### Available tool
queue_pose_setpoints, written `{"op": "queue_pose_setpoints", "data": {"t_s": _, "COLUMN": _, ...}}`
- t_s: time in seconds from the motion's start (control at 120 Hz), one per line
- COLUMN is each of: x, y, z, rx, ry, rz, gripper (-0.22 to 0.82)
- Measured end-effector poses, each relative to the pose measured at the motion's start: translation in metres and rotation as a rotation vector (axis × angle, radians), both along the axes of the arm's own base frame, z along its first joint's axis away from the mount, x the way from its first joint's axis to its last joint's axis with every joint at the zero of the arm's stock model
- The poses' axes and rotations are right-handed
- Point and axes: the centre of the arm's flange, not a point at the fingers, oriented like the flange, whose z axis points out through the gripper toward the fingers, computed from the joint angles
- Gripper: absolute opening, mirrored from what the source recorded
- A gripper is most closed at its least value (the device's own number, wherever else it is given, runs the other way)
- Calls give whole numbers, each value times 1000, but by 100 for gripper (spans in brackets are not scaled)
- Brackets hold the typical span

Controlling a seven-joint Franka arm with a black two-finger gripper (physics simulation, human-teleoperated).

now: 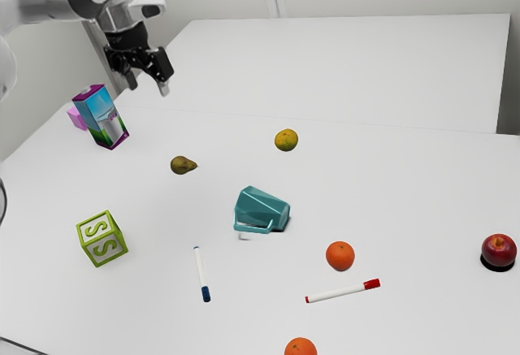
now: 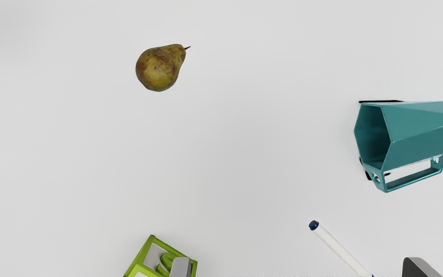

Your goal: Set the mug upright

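My gripper (image 1: 146,79) hangs high over the table near the upper left of the exterior view, well apart from the mug. The teal faceted mug (image 1: 261,209) lies on its side mid-table, its handle toward the near side. From the wrist camera, the mug (image 2: 425,134) shows its hollow mouth facing the pear, with the handle down beside it. Two fingertips of the gripper (image 2: 296,267) stand wide apart at the bottom edge, nothing held between them.
Around the mug lie a pear (image 1: 182,165), a yellow-orange fruit (image 1: 286,140), an orange (image 1: 340,256), a blue-capped marker (image 1: 201,274) and a red-capped marker (image 1: 342,292). Farther off are a green letter block (image 1: 102,239), a carton (image 1: 101,117) and an apple (image 1: 499,250).
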Motion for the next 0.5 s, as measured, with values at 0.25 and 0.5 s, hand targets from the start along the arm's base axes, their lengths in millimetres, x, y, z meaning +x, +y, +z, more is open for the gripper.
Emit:
{"op": "queue_pose_setpoints", "data": {"t_s": 0.25, "x": -22, "y": 7, "z": -64, "rx": -167, "ry": 85, "rz": 27, "gripper": 60}}
{"op": "queue_pose_setpoints", "data": {"t_s": 0.5, "x": -54, "y": -6, "z": -130, "rx": -527, "ry": 162, "rz": 144, "gripper": 60}}
